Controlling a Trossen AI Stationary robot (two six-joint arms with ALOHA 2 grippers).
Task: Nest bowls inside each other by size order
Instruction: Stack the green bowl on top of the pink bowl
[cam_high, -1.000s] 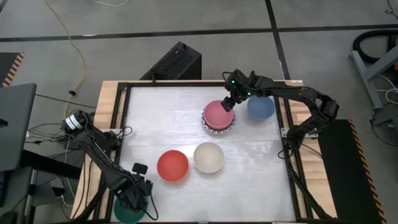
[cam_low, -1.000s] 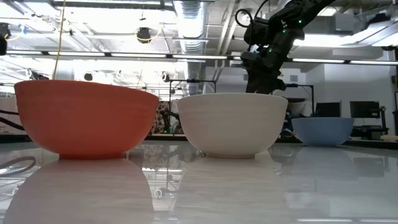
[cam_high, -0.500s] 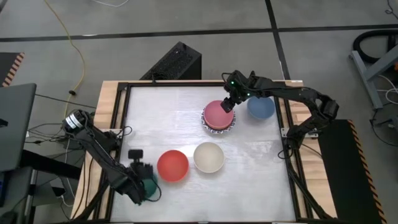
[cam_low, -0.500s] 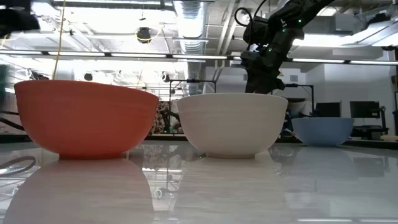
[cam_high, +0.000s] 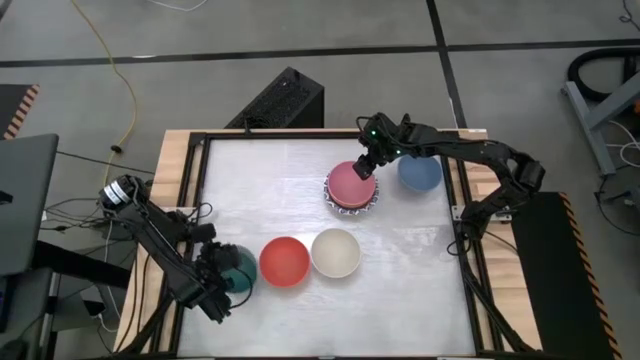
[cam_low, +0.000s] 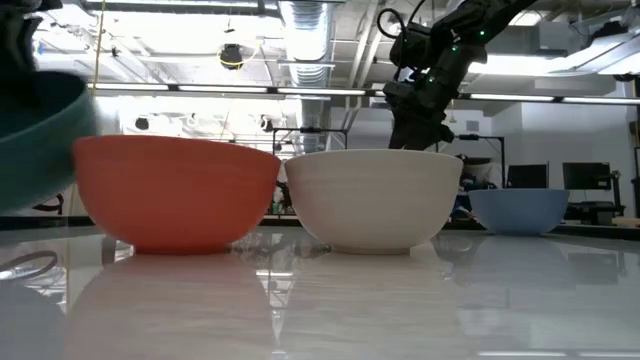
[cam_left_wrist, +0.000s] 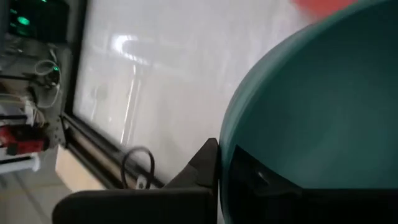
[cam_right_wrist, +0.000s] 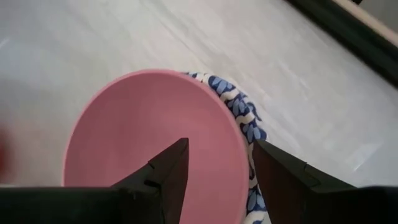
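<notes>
Left gripper (cam_high: 222, 283) moved green bowl (cam_high: 238, 266) to table's left side, nudging red bowl (cam_high: 284, 261); still clamped. Right gripper (cam_high: 366, 166) fingers straddle pink bowl (cam_high: 350, 184) rim.

A pink bowl (cam_right_wrist: 149, 143) fills the middle and lower left of the frame, nested in a white bowl with a blue-patterned rim (cam_right_wrist: 244, 124) that shows at its right edge. The right gripper (cam_right_wrist: 217, 171) straddles the pink rim, fingers (cam_right_wrist: 168, 168) apart, above the pale table (cam_right_wrist: 93, 43).
</notes>
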